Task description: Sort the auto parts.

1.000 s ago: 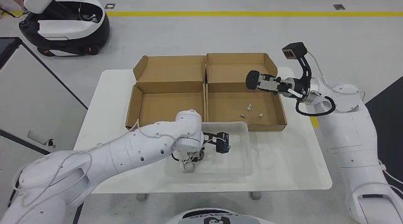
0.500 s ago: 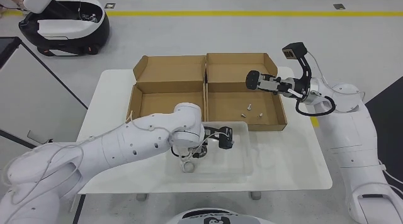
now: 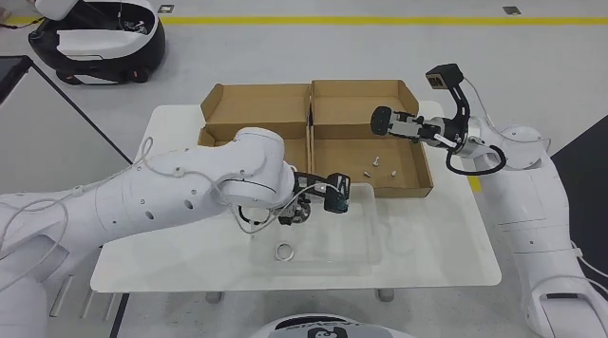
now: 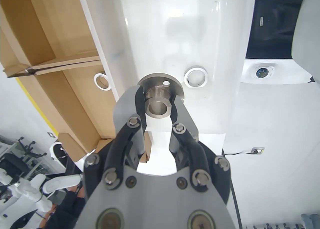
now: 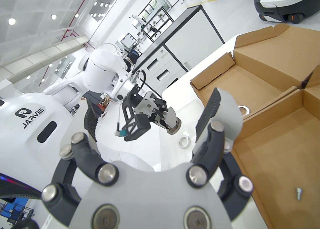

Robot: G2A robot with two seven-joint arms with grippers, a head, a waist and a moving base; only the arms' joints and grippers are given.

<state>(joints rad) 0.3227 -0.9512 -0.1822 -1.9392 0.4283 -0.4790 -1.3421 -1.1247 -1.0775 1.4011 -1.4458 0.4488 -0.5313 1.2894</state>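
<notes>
White table (image 3: pixel 437 234); two open cardboard boxes are set side by side on its far half, with a clear tray (image 3: pixel 356 243) placed just near of them. The left gripper (image 4: pixel 158 102) is held over the far part of the tray, close to the seam between the boxes. Its fingers (image 4: pixel 130 105) are clamped on the hub of a flanged metal bushing (image 4: pixel 161 84), flange turned down toward the tray. From the right wrist view the bushing appears lifted clear of the tray floor. One metal ring (image 3: pixel 284 252) is seen lying flat in the near left part of the tray, apart from the bushing. A second ring (image 4: pixel 101 82) is noted on the floor of the left box (image 3: pixel 256 110), at its near right corner, just beyond the wall facing the tray. Three small bolts (image 3: pixel 377 159) are found in the right box (image 3: pixel 361 110), near its near wall and close to each other; one is lying on its side in the right wrist view. The right gripper (image 3: pixel 382 121) is held above the far part of the right box, pointed left. Its ribbed fingers (image 5: pixel 212 112) are spread wide and nothing is gripped between them.
</notes>
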